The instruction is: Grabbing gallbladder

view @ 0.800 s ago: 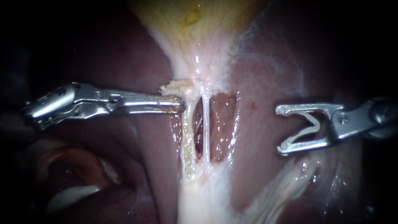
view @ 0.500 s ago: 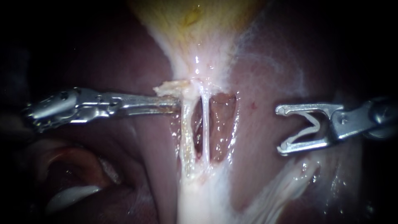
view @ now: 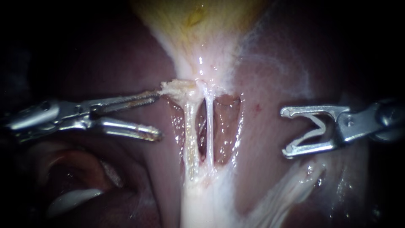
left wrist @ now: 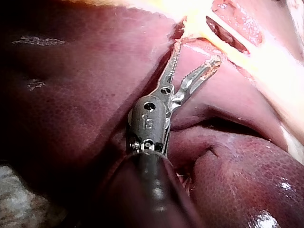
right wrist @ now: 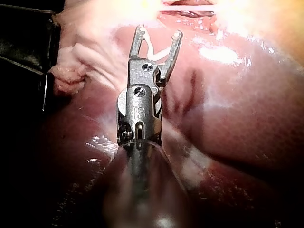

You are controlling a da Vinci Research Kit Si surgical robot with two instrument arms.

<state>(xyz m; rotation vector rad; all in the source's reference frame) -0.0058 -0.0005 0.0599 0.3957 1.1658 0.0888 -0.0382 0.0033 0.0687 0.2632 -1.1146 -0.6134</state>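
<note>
Dark red liver (view: 105,63) fills the view. The yellowish gallbladder (view: 198,21) lies top centre, narrowing into two pale tubes (view: 209,126). The left tool (view: 159,114) gapes open, its upper jaw touching frayed tissue below the gallbladder. The right tool (view: 286,131), also open, sits apart over liver.
</note>
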